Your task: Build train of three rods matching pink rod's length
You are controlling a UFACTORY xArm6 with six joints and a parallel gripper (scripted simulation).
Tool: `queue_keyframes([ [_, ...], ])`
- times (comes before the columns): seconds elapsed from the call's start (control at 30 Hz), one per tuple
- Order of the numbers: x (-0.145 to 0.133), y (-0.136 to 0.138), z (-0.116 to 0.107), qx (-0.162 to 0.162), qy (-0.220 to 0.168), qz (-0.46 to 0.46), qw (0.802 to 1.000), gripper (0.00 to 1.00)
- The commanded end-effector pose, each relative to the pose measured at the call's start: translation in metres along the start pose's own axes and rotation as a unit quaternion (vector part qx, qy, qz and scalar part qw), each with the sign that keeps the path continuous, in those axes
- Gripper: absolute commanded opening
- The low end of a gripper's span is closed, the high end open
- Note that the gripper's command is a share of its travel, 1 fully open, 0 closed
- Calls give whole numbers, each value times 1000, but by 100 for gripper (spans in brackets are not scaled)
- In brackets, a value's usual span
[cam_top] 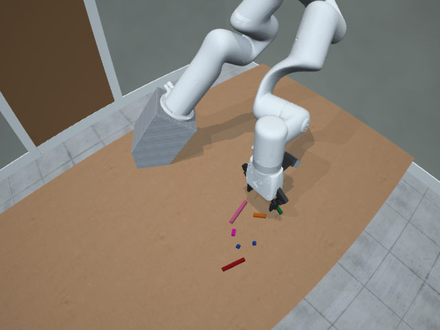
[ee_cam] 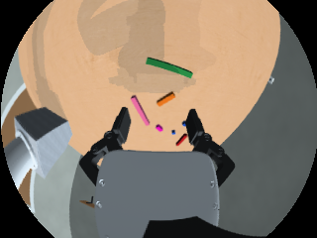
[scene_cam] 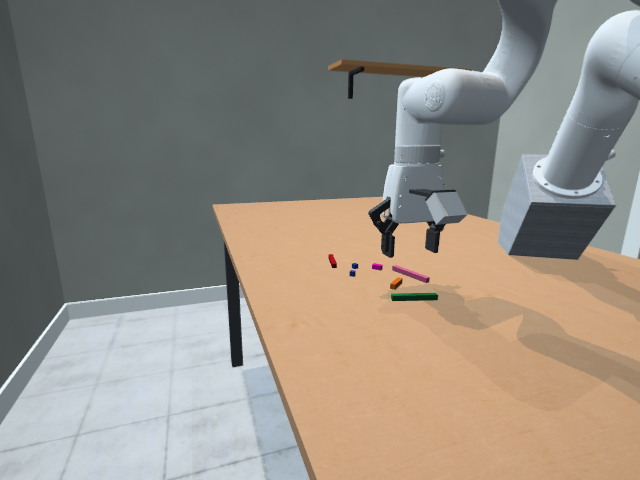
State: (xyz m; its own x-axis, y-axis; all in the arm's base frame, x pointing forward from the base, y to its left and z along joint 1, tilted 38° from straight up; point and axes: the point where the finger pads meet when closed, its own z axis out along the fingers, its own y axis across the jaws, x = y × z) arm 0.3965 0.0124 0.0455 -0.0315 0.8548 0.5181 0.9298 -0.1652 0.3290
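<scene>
Hovering above table (cam_top: 141,227) (scene_cam: 465,372) (ee_cam: 223,45), gripper (cam_top: 260,199) (scene_cam: 409,249) (ee_cam: 158,114) has fingers wide apart, nothing held. Pink rod (cam_top: 238,212) (scene_cam: 410,273) (ee_cam: 140,110), orange rod (cam_top: 259,215) (scene_cam: 395,283) (ee_cam: 165,99) lie apart, green rod (cam_top: 279,210) (scene_cam: 414,297) (ee_cam: 169,67) beyond orange in wrist view

Pink rod (cam_top: 238,212) (scene_cam: 410,273) (ee_cam: 140,110), dark green rod (cam_top: 279,210) (scene_cam: 414,297) (ee_cam: 169,67), orange rod (cam_top: 259,215) (scene_cam: 395,283) (ee_cam: 165,99), grey streaked base block (cam_top: 163,138) (scene_cam: 555,227) (ee_cam: 44,129)

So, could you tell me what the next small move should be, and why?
I'd bring the tool over the blue rod nearer the magenta rod. The tool is open and raised, and both blue rods lie apart from the red rod; those three seem the right train, since seven, one and one make nine.
</scene>
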Motion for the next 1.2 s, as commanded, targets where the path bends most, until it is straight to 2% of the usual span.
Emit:
queue_keyframes([
  [0.0, 0, 1, -1, -1, 0, 0, 1000, 100],
  [0.23, -1, 2, -1, -1, 0, -12, 1000, 100],
  [0.47, -15, 10, -1, -1, -1, -121, 993, 100],
  [0.53, -15, 10, -1, -1, -1, -121, 993, 100],
  [0.6, -21, 14, -1, -1, -1, -174, 985, 100],
  [0.8, -32, 20, -2, -1, -1, -253, 968, 100],
  [1.03, -46, 27, -3, -1, -2, -353, 935, 100],
  [1.1, -46, 27, -3, -1, -2, -353, 935, 100],
  [1.13, -52, 29, -3, -1, -2, -390, 921, 100],
  [1.17, -54, 30, -3, -1, -2, -404, 915, 100],
])
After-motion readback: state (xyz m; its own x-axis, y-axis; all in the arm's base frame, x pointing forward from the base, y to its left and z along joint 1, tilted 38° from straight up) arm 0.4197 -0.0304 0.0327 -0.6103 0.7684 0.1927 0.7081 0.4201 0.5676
